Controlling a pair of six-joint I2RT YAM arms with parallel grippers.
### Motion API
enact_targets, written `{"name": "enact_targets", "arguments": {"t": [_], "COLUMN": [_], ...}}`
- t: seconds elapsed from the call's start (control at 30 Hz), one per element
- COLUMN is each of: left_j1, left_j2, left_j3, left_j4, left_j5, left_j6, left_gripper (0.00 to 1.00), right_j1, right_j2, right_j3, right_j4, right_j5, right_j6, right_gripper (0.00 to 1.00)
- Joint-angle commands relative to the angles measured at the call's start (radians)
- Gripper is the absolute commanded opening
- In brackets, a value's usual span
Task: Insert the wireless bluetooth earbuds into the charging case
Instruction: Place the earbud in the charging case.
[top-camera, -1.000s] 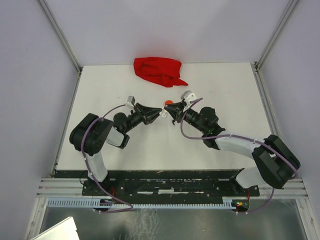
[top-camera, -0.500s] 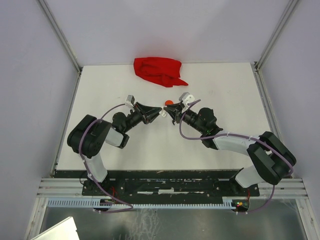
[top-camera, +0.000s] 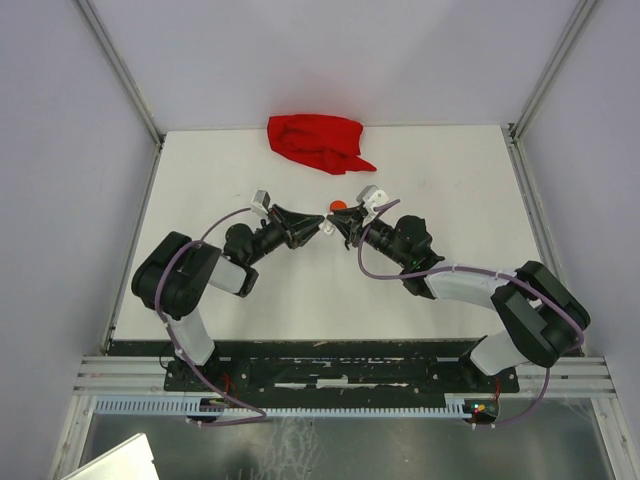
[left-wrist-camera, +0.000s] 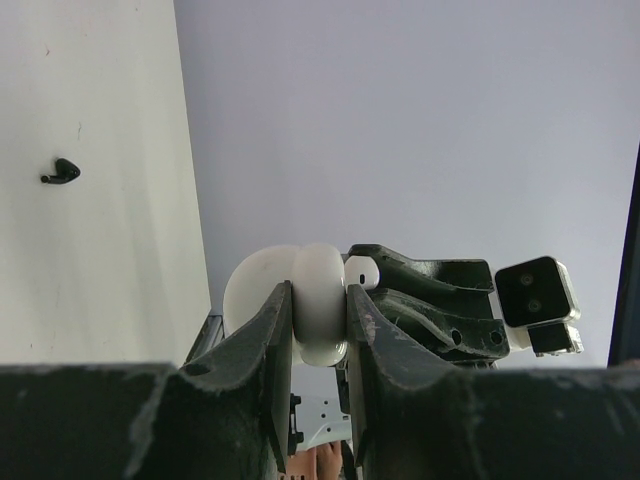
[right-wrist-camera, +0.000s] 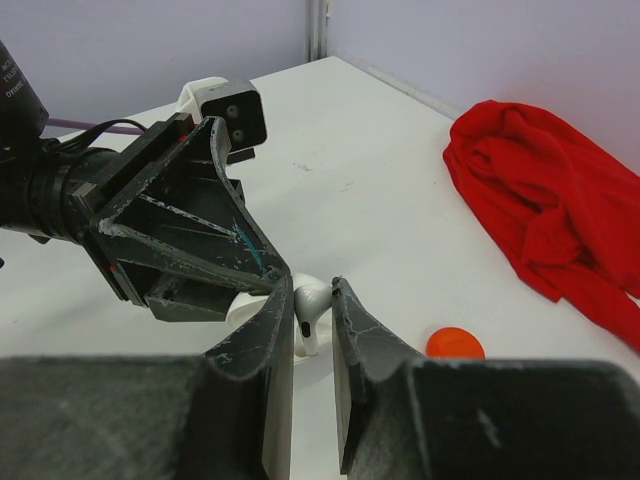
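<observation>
Here:
- The left end effector (left-wrist-camera: 319, 300) is clamped on the round white case (left-wrist-camera: 316, 268), held edge-on between its fingers.
- The right end effector (right-wrist-camera: 312, 292) pinches a white earbud (right-wrist-camera: 309, 298), stem down, right at the case's rim.
- Both tips meet near the middle of the tabletop (top-camera: 460, 180), well apart from its left, right and near edges.
- An orange disc (right-wrist-camera: 455, 343) lies just beyond the right fingers.
- A red cloth (top-camera: 315, 142) sits bunched at the far edge.
- A black earbud (left-wrist-camera: 60, 172) lies alone on the tabletop, apart from both arms.
- Bare surface spreads widely to the right and far right.
</observation>
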Motion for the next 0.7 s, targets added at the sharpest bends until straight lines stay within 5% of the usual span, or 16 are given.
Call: {"name": "enact_targets", "arguments": {"t": [0.0, 0.67], "left_j1": [-0.007, -0.008], "left_j2": [-0.037, -0.060], "left_j3": [0.005, 0.014], "left_j4": [0.028, 0.009], "left_j5": [0.014, 0.016], "left_j6": [0.032, 0.040], "left_gripper": [0.03, 0.03], "right_j1": [0.005, 0.005], "right_j2": [0.004, 0.024], "right_j3": [0.018, 0.019], "right_j4": [0.045, 0.039], "right_j5": [-0.003, 0.002], "right_j6": [-0.003, -0.010], "right_gripper": [0.01, 0.01]}}
